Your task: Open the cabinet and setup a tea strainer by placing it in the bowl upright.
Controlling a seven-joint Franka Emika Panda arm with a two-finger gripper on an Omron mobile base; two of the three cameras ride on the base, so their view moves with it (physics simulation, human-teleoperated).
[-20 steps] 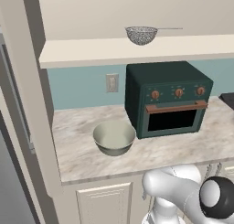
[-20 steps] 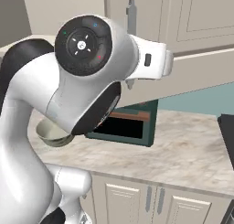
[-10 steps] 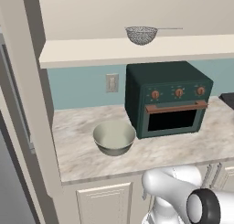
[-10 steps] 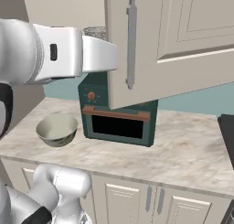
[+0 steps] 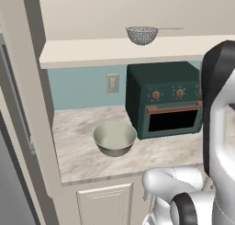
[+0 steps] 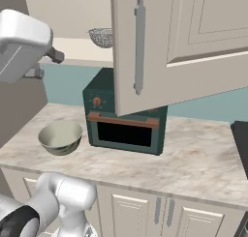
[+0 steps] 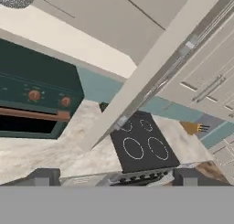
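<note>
The tea strainer (image 5: 142, 35) sits on the open cabinet (image 6: 145, 47) shelf, above the bowl (image 5: 114, 138) on the worktop (image 5: 78, 146). Light, stiff mesh; probably best pinched by its thin handle. The gripper (image 7: 114, 177) spreads wide, empty

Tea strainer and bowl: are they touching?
Apart. Left base view shows the tea strainer up on the cabinet shelf, the bowl down on the counter.
</note>
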